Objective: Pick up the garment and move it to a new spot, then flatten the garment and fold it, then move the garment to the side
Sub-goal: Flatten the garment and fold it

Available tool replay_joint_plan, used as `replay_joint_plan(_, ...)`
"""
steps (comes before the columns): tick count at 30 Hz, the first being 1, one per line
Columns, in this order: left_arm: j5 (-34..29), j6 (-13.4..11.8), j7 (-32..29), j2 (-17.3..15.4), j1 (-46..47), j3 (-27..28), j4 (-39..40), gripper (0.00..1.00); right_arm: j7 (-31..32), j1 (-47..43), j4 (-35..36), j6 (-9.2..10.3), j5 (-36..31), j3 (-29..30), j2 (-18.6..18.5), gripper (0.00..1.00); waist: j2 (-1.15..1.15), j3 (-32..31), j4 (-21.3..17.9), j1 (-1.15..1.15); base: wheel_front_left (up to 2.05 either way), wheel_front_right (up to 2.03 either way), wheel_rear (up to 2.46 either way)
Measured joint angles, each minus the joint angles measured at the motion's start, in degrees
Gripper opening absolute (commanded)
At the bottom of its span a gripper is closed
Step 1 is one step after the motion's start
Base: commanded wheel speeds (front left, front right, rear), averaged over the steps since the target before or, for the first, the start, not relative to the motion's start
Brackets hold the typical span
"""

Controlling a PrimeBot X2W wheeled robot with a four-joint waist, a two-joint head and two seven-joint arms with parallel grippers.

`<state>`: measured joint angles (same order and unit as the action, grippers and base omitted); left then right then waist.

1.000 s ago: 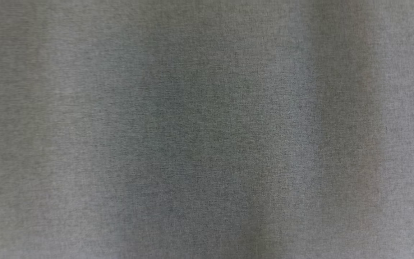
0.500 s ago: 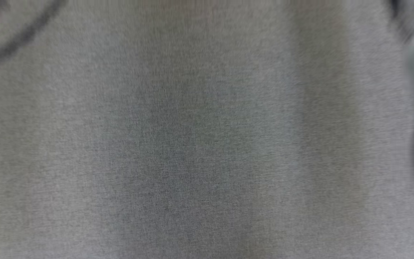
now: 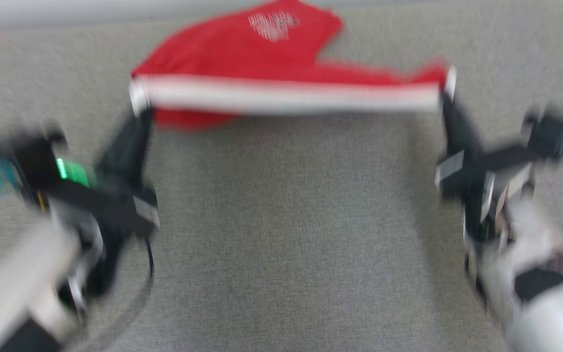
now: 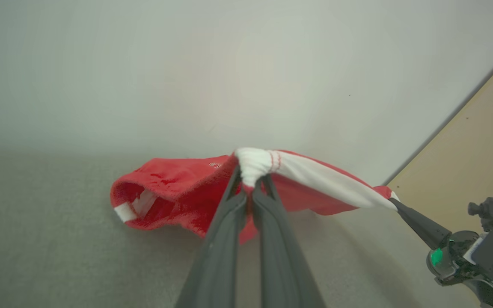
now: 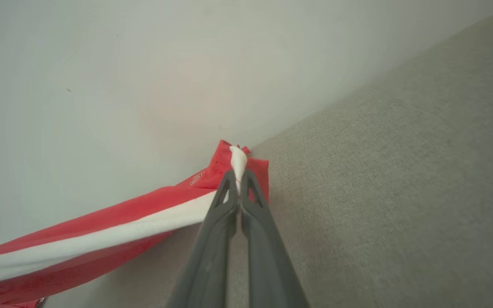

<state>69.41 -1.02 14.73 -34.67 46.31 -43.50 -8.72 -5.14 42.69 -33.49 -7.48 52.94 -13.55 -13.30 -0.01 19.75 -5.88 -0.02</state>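
Head view: a second ago nothing but close grey weave, now pulled back and heavily blurred, so camera motion, not cloth motion. Red garment (image 3: pixel 242 54) close to the pale wall (image 3: pixel 66 10), white band (image 3: pixel 286 95) stretched taut parallel to it above the grey surface (image 3: pixel 286 220). Left gripper (image 3: pixel 140 110) and right gripper (image 3: pixel 446 93) on the side away from the wall, one at each band end. Left wrist view: clamped shut on a bunched band end, red body sagging onto the surface near the wall. Right wrist view: pinched shut on the other end, just short of the wall. Judged: mid-carry to the new spot; flattening and folding not yet begun.
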Motion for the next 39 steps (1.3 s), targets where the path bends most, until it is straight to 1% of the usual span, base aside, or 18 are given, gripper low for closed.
replay_joint_plan(1,-1.11,-0.68,0.09,-0.07,-3.44,0.77,1.87,0.0,-0.26,-3.47,1.62,0.0,0.0,-0.37,-0.42,0.0,0.0,-0.8,0.12,0.0,0.0,0.0,0.0)
replay_joint_plan(3,-2.55,-2.19,0.09,0.91,-10.79,3.47,4.35,0.0,-0.1,-10.06,4.39,0.0,0.53,-0.89,-0.62,0.0,-0.01,-2.27,0.42,-0.01,0.0,0.0,0.0)
replay_joint_plan(4,-3.3,-2.52,0.1,1.35,-14.25,4.37,5.2,0.0,-0.4,-13.27,5.8,0.0,0.32,-1.2,-0.73,0.0,0.0,-2.98,0.61,-0.01,0.0,0.0,0.0)
replay_joint_plan(6,-5.6,-2.57,0.12,1.55,-19.77,5.06,5.58,0.0,0.07,-18.75,8.24,0.0,0.18,-1.33,-0.88,0.0,0.0,-4.23,1.0,0.0,0.0,0.0,0.0)
replay_joint_plan(9,-8.38,-3.67,0.13,2.9,-26.71,7.75,5.87,0.0,0.64,-26.09,11.61,-0.1,-1.68,-1.19,-0.92,0.0,-0.01,-6.04,1.59,0.0,0.0,0.0,0.0)
replay_joint_plan(12,-12.14,-3.94,0.13,3.82,-32.5,8.32,5.57,0.0,1.88,-33.94,14.58,-0.1,-3.69,-0.22,-0.64,0.0,-0.01,-7.73,2.21,0.0,0.0,0.0,0.0)
replay_joint_plan(16,-17.07,-4.37,0.13,4.04,-38.45,9.0,4.48,0.0,4.39,-43.62,19.41,-0.1,-5.89,1.88,1.51,0.0,-0.01,-9.62,3.1,0.0,0.0,0.0,0.0)
replay_joint_plan(20,-20.11,-4.57,0.14,4.92,-43.65,9.49,3.96,0.0,7.08,-51.14,24.38,-0.1,-8.03,5.08,4.66,0.0,-0.01,-10.6,4.08,0.01,0.0,0.0,0.0)
replay_joint_plan(22,-20.75,-4.52,0.14,5.35,-45.01,9.54,3.98,0.0,8.22,-53.51,26.89,-0.09,-9.33,6.84,6.22,0.0,0.0,-10.82,4.5,0.01,0.0,0.0,0.0)
replay_joint_plan(24,-21.14,-4.44,0.14,5.87,-45.86,9.88,3.77,0.0,9.38,-54.71,29.49,-0.09,-10.24,8.4,7.33,0.0,0.0,-10.89,4.79,0.01,0.0,0.0,0.0)
replay_joint_plan(26,-23.03,-3.55,0.14,6.23,-46.26,10.48,2.93,0.0,10.73,-54.84,33.45,-0.09,-10.79,10.37,8.48,0.0,0.0,-10.8,5.03,0.02,0.0,0.0,0.0)
replay_joint_plan(28,-23.32,-2.87,0.14,7.53,-46.17,11.9,3.18,0.0,11.6,-54.09,35.87,-0.09,-11.33,11.48,8.87,0.0,0.0,-10.77,5.16,0.02,0.0,0.0,0.0)
replay_joint_plan(30,-24.09,-1.93,0.14,8.43,-45.54,13.23,4.0,0.0,13.0,-51.74,37.57,-0.09,-12.23,12.4,9.05,0.0,0.0,-10.7,5.18,0.02,0.0,0.0,0.0)
replay_joint_plan(32,-24.69,-1.45,0.14,8.81,-44.09,14.45,4.63,0.0,14.38,-47.54,38.36,-0.09,-13.35,13.16,9.09,0.0,0.0,-10.45,5.14,0.02,0.0,0.0,0.0)
replay_joint_plan(35,-25.13,-0.9,0.14,8.69,-40.94,15.19,4.67,0.0,17.12,-40.07,37.05,-0.09,-15.02,13.18,8.78,0.0,0.01,-9.91,5.22,0.03,0.0,0.0,0.0)
replay_joint_plan(39,-24.68,0.42,-1.11,9.43,-34.42,16.03,2.54,0.0,19.09,-29.4,31.09,-0.09,-16.55,13.44,8.38,0.0,0.02,-8.93,5.88,0.03,0.0,0.0,0.0)
